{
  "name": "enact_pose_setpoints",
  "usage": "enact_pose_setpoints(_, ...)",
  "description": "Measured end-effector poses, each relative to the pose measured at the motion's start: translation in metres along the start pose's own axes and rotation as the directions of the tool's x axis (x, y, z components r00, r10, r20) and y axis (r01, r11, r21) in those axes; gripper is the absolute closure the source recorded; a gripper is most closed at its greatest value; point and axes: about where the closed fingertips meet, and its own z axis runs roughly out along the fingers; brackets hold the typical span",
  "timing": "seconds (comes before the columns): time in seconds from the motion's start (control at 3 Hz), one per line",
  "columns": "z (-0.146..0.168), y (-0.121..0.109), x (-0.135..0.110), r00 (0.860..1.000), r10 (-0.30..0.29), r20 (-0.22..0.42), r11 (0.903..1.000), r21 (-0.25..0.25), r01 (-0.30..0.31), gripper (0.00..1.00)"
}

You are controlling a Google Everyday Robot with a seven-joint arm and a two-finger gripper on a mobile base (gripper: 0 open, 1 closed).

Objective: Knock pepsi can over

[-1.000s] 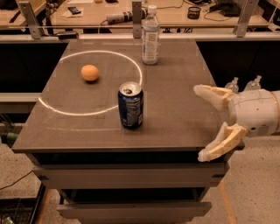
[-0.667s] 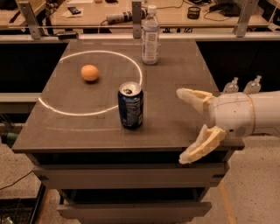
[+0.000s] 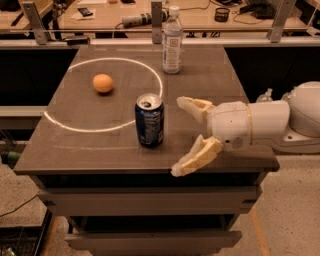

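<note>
The pepsi can (image 3: 149, 120), dark blue with a silver top and pull-tab, stands upright on the dark table (image 3: 75, 150), near its front edge and on the rim of a white circle. My gripper (image 3: 179, 135) comes in from the right, just to the right of the can and apart from it. It is open and empty. One cream finger (image 3: 192, 106) points at the can's top. The other finger (image 3: 195, 158) hangs over the table's front edge.
An orange (image 3: 103, 83) lies inside the white circle (image 3: 80, 65) at the left. A clear plastic water bottle (image 3: 172, 41) stands at the back of the table. A workbench with tools (image 3: 150, 15) runs behind it.
My gripper has moved left across the table's right side toward the can, from near the right edge to just beside it. The can, orange and bottle have not moved.
</note>
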Motion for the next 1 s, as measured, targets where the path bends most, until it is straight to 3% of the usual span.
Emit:
enact_pose_setpoints(0.33,0.023,-0.014,-0.003,1.0,0.016,0.022,0.9995,0.028,-0.016,0.0)
enact_pose_setpoints(1.0,0.068,-0.025,-0.003,0.998,0.041,0.049,0.9987,0.027,-0.043,0.0)
